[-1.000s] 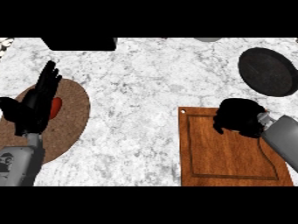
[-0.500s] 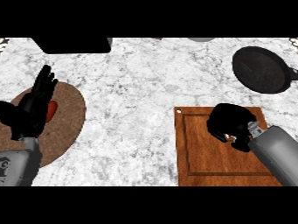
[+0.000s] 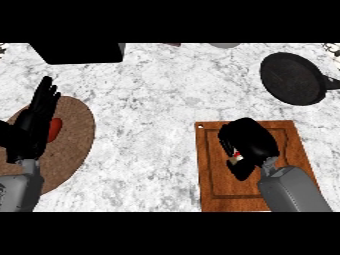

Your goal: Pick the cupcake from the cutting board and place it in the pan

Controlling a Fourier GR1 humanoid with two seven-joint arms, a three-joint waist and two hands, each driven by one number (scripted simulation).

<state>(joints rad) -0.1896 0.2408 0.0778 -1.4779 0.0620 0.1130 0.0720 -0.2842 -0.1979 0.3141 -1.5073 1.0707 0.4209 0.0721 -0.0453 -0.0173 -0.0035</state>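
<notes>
The right hand was over the wooden cutting board, with its fingers curled downward around a small thing. Only a little white and red spot of the cupcake showed under the fingers (the rest was hidden by the hand), so the hand was closed around the cupcake, and the cupcake was at the middle of the board. If it was lifted from the wood or resting on it, I cannot tell from this view. The grey forearm came in from the lower edge and covered the near right part of the board.

The pan was black and round and lay on the marble counter, beyond the board and to the right, well apart from the hand. Its handle pointed toward the right edge of the view.

On the left side, the left hand stood open, with straight fingers pointing up, and it held nothing. It was above a round brown mat. A red object showed just beside the fingers on the mat, mostly hidden; I cannot tell what it was. A black box-like object stood at the far edge of the counter on the left.
</notes>
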